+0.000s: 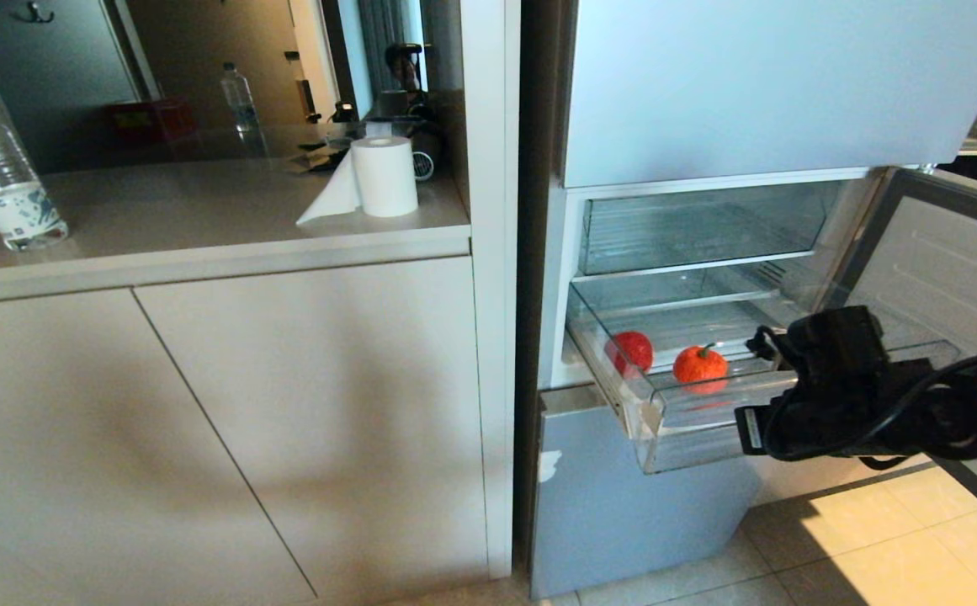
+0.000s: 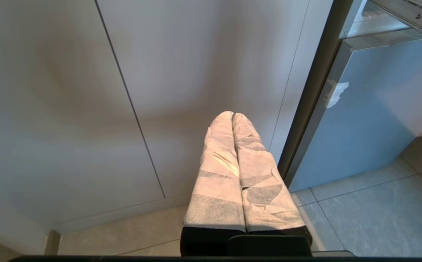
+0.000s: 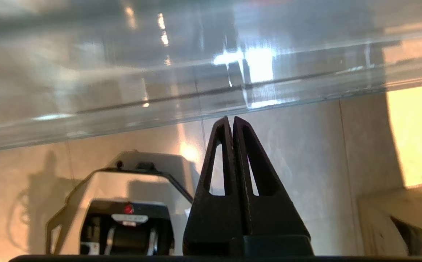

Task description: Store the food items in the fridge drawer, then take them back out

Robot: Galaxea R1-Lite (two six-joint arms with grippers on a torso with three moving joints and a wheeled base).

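Head view, centre-right: clear plastic pull-out fridge drawer (image 1: 665, 421), pulled out, holding round red fruit (image 1: 632, 350) and orange stemmed fruit (image 1: 700, 364). Lower right: right gripper (image 3: 231, 119), pressed together, empty, below drawer lip. Judged step: storing complete; next, push drawer shut. Left gripper (image 2: 232, 115) closed, parked.

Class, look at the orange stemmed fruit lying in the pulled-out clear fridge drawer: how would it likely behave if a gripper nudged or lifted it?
The orange fruit looks round, so a nudge would probably roll it along the fridge drawer. Its skin looks smooth, so narrow fingers might slip. It seems small, likely light to lift.
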